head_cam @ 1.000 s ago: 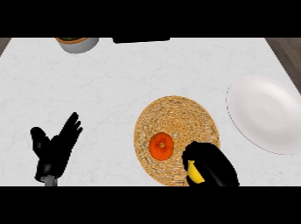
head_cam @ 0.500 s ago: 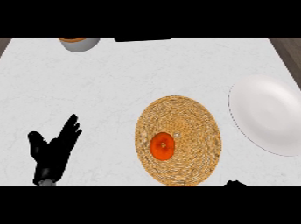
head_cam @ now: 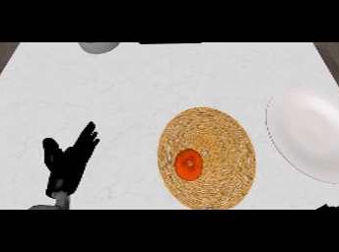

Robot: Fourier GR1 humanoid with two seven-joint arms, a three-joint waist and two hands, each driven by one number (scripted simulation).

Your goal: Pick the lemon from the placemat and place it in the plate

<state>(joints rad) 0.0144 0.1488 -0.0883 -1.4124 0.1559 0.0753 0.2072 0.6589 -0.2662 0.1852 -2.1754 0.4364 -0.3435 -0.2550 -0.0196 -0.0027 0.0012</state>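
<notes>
In the head view, a round woven placemat [head_cam: 207, 157] lay on the white marbled counter [head_cam: 151, 83], and everything else can be placed from it. An orange-coloured round fruit [head_cam: 189, 164], not the lemon of the task, sat on the mat's lower left part, inside the rim and clear of the mat's edge. Nothing touched it.

Right of the placemat, with a narrow strip of bare counter between them, lay the white plate [head_cam: 314, 135]; its far side ran out to the picture's right border. No object rested on it.

Well to the left of the placemat, the left hand [head_cam: 69, 160] stood with its fingers straight and spread, pointing up and away, holding nothing; its grey forearm entered at the lower border. A broad stretch of bare counter separated it from the mat.

Below and right of the placemat, at the lower border, only a small dark tip [head_cam: 331, 207] showed, probably the right hand; whether it was released or clenched I cannot tell.

Far above the placemat, at the counter's far edge, a grey bowl [head_cam: 98, 47] was cut off by the frame. The wide middle of the counter between it and the mat was bare.
</notes>
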